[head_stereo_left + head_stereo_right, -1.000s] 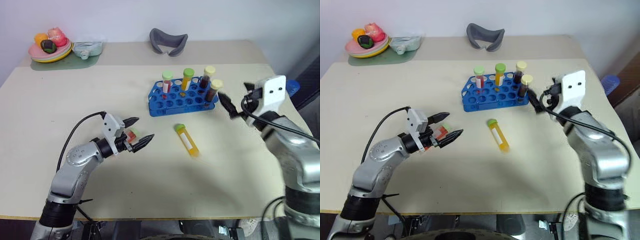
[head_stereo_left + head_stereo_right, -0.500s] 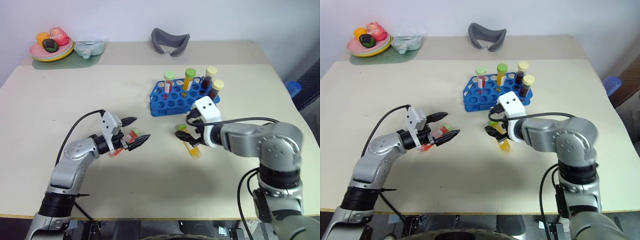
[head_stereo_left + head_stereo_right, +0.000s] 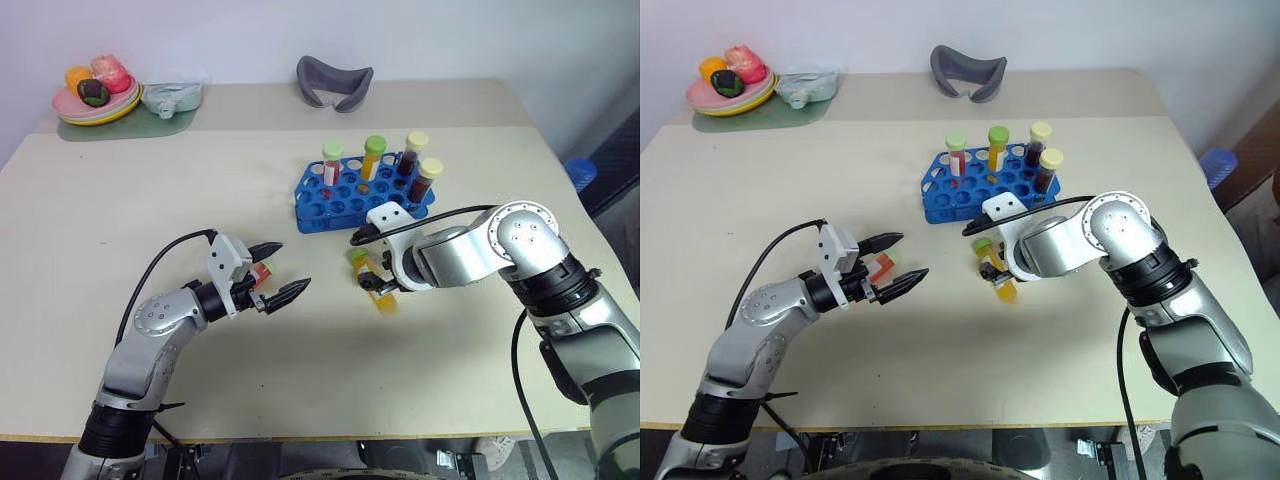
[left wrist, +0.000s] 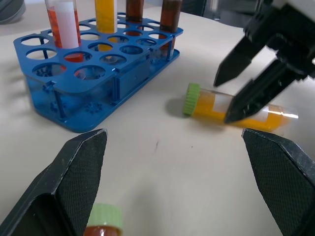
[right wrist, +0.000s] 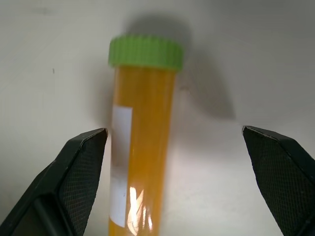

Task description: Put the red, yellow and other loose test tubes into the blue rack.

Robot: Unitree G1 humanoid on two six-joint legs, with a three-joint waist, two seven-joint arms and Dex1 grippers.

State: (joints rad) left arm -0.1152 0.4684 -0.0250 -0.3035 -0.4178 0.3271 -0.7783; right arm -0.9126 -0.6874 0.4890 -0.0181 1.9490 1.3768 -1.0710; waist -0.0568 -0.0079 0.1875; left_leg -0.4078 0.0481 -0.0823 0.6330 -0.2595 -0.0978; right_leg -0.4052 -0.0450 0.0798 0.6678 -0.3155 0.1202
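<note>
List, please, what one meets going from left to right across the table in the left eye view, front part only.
left gripper → red test tube on the table beneath it → yellow test tube → right gripper open over it

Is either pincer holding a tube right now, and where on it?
Nothing held. Right pincer open over the lying yellow tube; left pincer open above the red tube.

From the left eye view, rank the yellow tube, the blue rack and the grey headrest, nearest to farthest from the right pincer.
1. Yellow tube, lying on the table right under the open right pincer.
2. Blue rack, just beyond, mid-table.
3. Grey headrest, at the table's far edge.
</note>
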